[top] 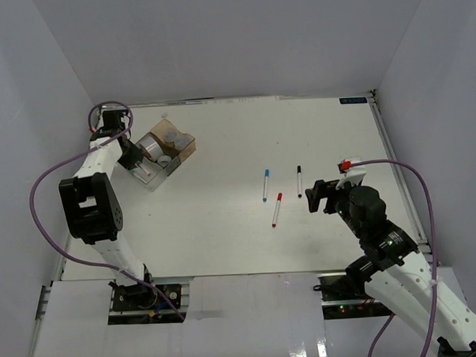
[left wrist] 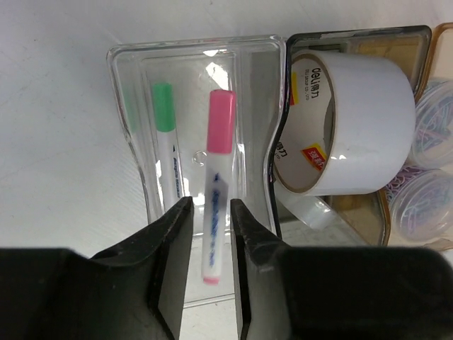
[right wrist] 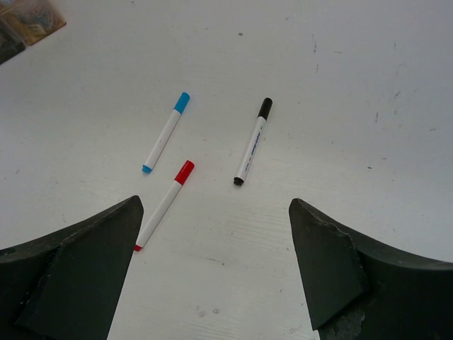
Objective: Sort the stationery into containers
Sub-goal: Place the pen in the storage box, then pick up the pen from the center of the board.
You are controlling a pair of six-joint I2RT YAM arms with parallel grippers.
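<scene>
My left claw (left wrist: 212,209) is clamped on the pink marker (left wrist: 216,184), holding it over the clear box (left wrist: 134,71) at the far left, just right of the green marker (left wrist: 166,142) lying inside. This is the drop-off step, I judge: next, lift clear. My right claw (right wrist: 216,205) hangs wide apart above the blue marker (right wrist: 164,133), red marker (right wrist: 164,205) and black marker (right wrist: 253,142), all unsorted on the table; one needs picking.
</scene>
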